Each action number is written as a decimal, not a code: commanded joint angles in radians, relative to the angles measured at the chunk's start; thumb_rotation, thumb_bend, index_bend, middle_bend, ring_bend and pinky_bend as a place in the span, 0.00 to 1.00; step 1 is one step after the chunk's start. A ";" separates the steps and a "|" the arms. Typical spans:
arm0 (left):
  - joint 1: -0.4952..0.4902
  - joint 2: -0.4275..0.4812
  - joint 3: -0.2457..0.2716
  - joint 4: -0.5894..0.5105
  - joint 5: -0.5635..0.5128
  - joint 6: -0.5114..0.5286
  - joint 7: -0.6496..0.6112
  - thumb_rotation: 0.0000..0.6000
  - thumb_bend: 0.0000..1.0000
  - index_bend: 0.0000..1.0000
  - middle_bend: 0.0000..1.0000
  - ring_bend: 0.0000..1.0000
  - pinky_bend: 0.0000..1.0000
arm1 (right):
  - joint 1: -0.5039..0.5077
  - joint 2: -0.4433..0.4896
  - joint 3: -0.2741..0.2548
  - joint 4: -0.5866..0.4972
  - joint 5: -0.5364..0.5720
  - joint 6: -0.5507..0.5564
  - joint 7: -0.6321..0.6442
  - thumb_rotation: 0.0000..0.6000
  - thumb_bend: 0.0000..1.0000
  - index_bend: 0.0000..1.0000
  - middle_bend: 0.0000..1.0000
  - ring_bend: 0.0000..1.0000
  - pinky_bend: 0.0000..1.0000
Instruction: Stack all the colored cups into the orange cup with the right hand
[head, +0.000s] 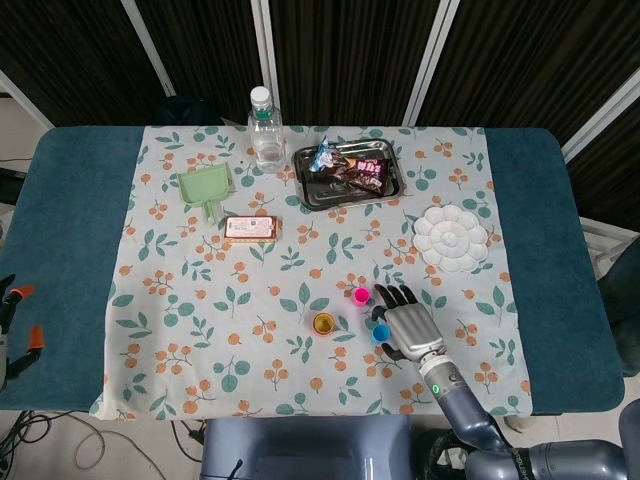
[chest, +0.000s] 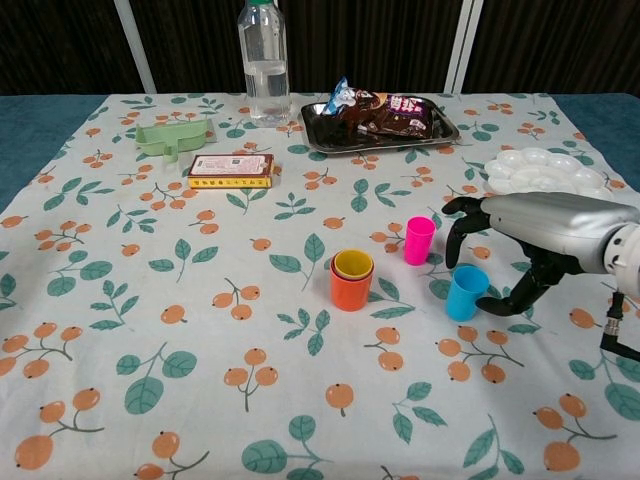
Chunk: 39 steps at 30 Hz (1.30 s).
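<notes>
The orange cup (chest: 351, 288) stands mid-table with a yellow cup (chest: 352, 264) nested inside; in the head view it shows as the orange cup (head: 324, 323). A pink cup (chest: 419, 240) (head: 361, 296) stands upright to its right. A blue cup (chest: 466, 292) (head: 379, 332) stands upright nearer the front. My right hand (chest: 535, 232) (head: 409, 323) hovers just right of the blue cup, fingers spread around it without gripping; the thumb curls under toward the cup's base. My left hand is out of the chest view but shows at the far left edge of the head view.
A water bottle (chest: 264, 62), a metal tray (chest: 318, 138) with snack packs, a green scoop (chest: 172, 136), a flat box (chest: 231, 170) and a white palette (chest: 545, 170) lie across the back of the floral cloth.
</notes>
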 joint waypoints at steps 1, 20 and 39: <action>0.000 0.000 0.000 0.000 -0.001 -0.001 0.000 1.00 0.46 0.23 0.06 0.00 0.05 | -0.003 -0.001 0.002 0.003 -0.004 -0.003 0.001 1.00 0.40 0.39 0.00 0.00 0.05; 0.000 0.000 0.000 -0.004 -0.003 -0.002 0.001 1.00 0.46 0.23 0.06 0.00 0.05 | -0.021 -0.011 0.025 0.001 -0.018 -0.008 -0.004 1.00 0.40 0.47 0.00 0.00 0.06; 0.000 0.002 0.000 -0.006 -0.005 -0.004 0.003 1.00 0.46 0.23 0.06 0.00 0.05 | -0.025 0.025 0.056 -0.042 -0.032 -0.007 -0.032 1.00 0.40 0.50 0.00 0.00 0.07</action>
